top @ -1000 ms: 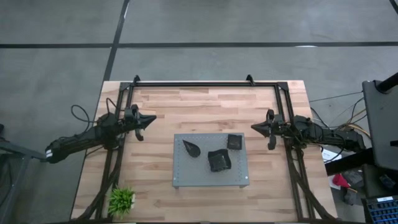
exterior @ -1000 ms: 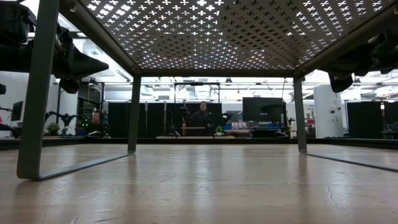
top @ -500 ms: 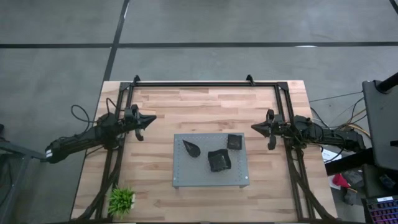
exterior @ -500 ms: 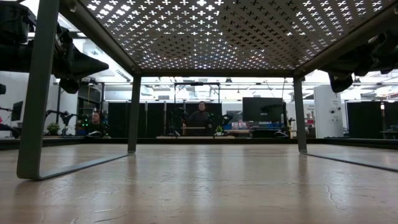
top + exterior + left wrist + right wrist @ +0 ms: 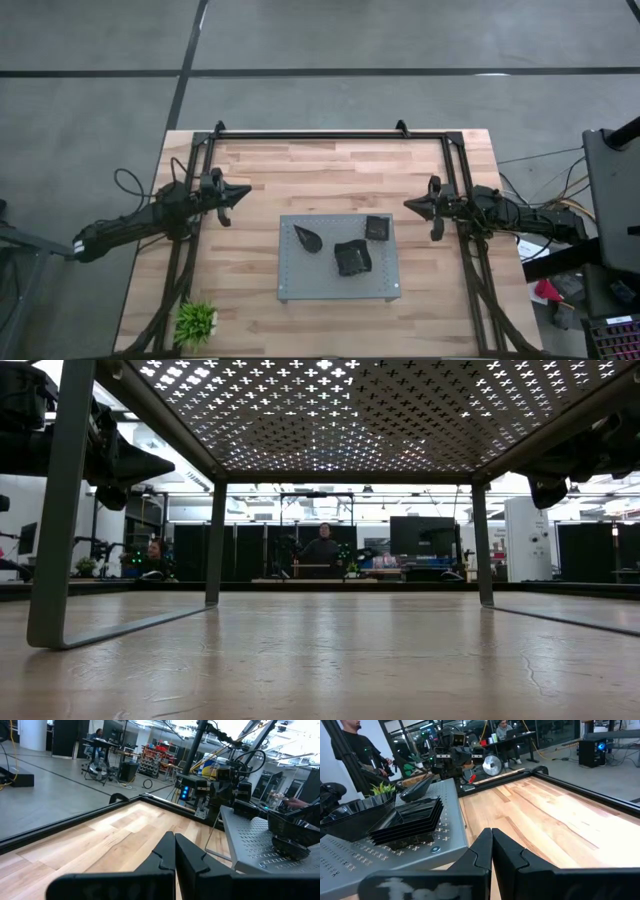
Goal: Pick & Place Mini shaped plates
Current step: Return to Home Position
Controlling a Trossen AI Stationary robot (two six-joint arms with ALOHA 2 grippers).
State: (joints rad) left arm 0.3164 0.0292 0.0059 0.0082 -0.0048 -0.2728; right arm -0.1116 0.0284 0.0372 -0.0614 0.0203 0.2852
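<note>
Shelf (image 5: 320, 282): three plate piles, namely one teardrop stack (image 5: 308, 238), one square stack (image 5: 376, 227), one bigger pile (image 5: 352, 257). Flanking it, left gripper (image 5: 244, 190) and right gripper (image 5: 409, 204), both pinched together, empty.

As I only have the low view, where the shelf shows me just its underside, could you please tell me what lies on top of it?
Observer: Three groups of black plates sit on the grey shelf: a drop-shaped stack, a square stack and a third pile whose shape I cannot tell.
Operator: Thank you. Is either arm carrying a plate?
Observer: No. The wrist views show the left gripper and the right gripper shut on nothing.
</note>
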